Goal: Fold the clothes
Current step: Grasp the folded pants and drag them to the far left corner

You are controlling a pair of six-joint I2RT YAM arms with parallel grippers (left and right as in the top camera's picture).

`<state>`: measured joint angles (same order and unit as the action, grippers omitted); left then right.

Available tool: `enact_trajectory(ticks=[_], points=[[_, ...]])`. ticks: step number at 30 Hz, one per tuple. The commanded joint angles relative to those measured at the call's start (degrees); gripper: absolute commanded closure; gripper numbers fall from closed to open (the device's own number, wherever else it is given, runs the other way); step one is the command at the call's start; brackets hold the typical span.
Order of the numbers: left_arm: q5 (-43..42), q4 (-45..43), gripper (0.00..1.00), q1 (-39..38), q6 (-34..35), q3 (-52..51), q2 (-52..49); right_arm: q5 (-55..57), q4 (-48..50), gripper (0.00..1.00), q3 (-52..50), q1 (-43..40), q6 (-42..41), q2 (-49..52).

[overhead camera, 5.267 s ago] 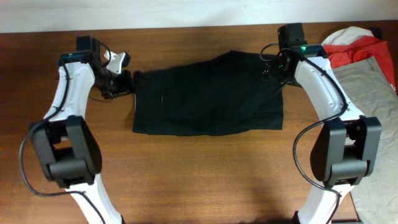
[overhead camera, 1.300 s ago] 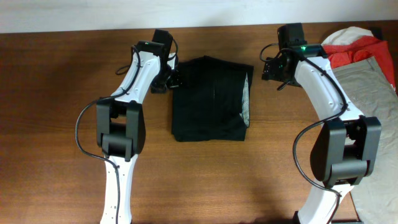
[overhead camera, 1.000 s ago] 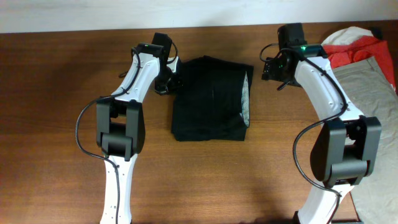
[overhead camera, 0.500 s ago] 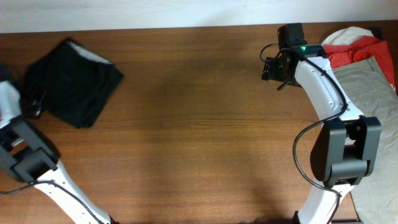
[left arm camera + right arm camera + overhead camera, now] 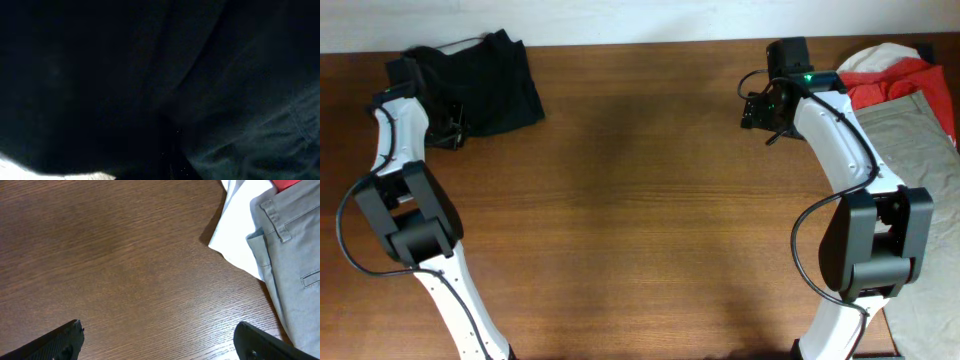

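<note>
A brown wooden table (image 5: 640, 230) is seen from above, its middle bare. At the ten o'clock corner the black garment (image 5: 485, 85) is bundled, probably parked there to free working space. The left claw (image 5: 452, 128) is pressed against its seven o'clock edge; only dark cloth is shown by the wrist view, so its state cannot be told. At one o'clock the right claw (image 5: 756, 112) is held spread above bare wood, likely readied for the pile at three o'clock: white piece (image 5: 240, 235), red piece (image 5: 890, 80) and khaki-grey trousers (image 5: 920, 150).

Two arms (image 5: 840, 130), one garment (image 5: 485, 85), one pile (image 5: 910, 105)
</note>
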<state>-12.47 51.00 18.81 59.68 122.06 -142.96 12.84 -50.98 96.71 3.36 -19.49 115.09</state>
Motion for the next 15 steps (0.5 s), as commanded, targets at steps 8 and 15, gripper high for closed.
enact_trajectory(ticks=[8, 15], points=[[17.81, 8.81, 0.99, 12.37, -2.95, -0.07, -0.48, 0.94, -0.02, 0.01, 0.81, -0.11, -0.26, -0.28], [12.24, 6.32, 0.99, 21.05, -11.78, -0.07, -0.48, 0.94, -0.02, 0.01, 0.81, -0.11, -0.28, -0.28]])
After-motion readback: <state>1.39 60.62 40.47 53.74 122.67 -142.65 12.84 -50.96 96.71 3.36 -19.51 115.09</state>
